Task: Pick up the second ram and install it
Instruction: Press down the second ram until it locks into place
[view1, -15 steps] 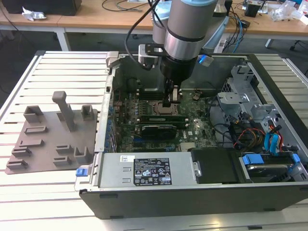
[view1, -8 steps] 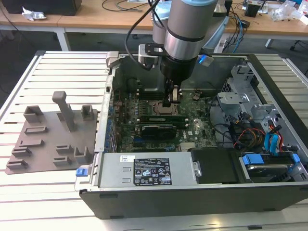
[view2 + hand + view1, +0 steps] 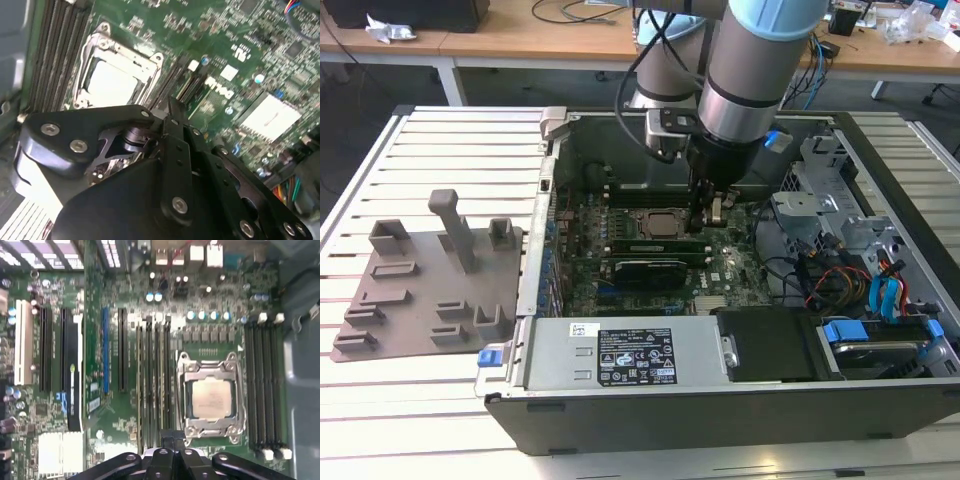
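My gripper (image 3: 712,215) hangs low inside the open computer case (image 3: 530,290), over the green motherboard (image 3: 720,275). Its fingers are shut together, with no gap between them in both wrist views (image 3: 172,107) (image 3: 172,437). The tips point at the memory slots (image 3: 155,375) next to the processor socket (image 3: 210,397). A thin green stick, the second ram (image 3: 655,243), lies along a slot just below the socket (image 3: 655,222) and appears seated there, with the fingertips at its end on the exterior view's right. I see nothing green between the fingers.
The grey holder tray (image 3: 420,280) lies on the slatted table at the exterior view's left. A silver power supply (image 3: 630,355) lines the case front. A drive cage (image 3: 820,210) and coloured cables (image 3: 865,285) crowd the right side. A black card (image 3: 640,270) lies beside the slots.
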{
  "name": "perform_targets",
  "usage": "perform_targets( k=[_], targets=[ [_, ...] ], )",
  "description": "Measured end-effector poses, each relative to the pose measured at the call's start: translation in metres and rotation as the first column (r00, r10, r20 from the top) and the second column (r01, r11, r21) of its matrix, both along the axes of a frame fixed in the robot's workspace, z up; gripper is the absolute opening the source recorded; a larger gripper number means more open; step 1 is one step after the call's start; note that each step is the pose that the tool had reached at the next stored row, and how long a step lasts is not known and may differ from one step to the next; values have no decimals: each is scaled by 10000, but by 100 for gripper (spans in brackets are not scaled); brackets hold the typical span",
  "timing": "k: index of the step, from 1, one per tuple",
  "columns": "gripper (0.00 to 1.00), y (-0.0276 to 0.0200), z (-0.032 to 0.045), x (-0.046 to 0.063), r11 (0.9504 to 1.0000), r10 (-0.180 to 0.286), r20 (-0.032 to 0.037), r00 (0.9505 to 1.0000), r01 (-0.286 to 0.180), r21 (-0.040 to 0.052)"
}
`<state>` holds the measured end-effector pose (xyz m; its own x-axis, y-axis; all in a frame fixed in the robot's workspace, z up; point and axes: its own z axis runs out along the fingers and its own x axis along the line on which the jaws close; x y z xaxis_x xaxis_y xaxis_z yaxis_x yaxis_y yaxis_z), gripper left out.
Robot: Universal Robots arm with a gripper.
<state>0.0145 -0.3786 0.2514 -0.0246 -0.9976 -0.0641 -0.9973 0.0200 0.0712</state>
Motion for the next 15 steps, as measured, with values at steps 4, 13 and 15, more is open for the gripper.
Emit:
perform_targets(
  k=[4, 13, 15],
  targets=[
    [10, -13, -148, 65, 10000, -1, -2, 10000, 1, 0],
    [10, -14, -133, -134, 10000, -1, 111, 9999, 1, 1],
    [10, -14, -133, -289, 10000, 0, 135, 9999, 0, -1]
  ],
)
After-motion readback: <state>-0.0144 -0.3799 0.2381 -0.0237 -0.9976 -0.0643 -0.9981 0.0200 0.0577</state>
